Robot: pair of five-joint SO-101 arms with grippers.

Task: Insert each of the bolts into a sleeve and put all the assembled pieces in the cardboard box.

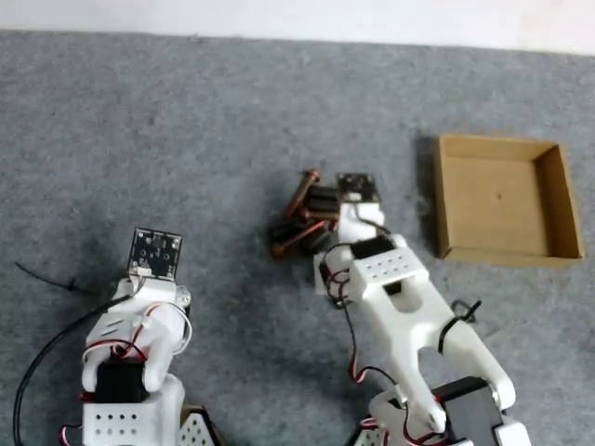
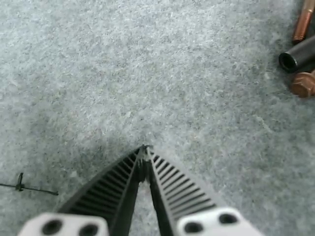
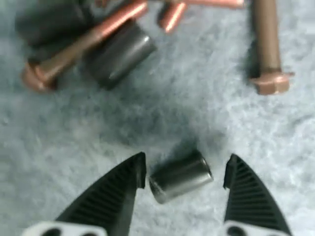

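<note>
Right arm (image 1: 409,307), the biggest thing in the lower right of the high view, is stretching up toward the middle of the frame. The left arm (image 1: 130,344) is sitting in the lower left, with the left gripper (image 2: 146,162) pressed together on nothing above the grey carpet (image 1: 186,111). At the right, the cardboard box (image 1: 493,249) is waiting with none of the pieces in it, well apart from the pile (image 1: 299,216) of copper bolts and dark sleeves at centre. The right gripper (image 3: 187,164) is hanging with its claw spread apart, straddling one loose sleeve (image 3: 181,177) that is lying on its side near the pile. Since its ends are pointing roughly toward the fingers, I am judging that the wrist is needing a turn before closing. That way the pads are meeting the barrel's sides, leaving the bore free and not letting it roll.
</note>
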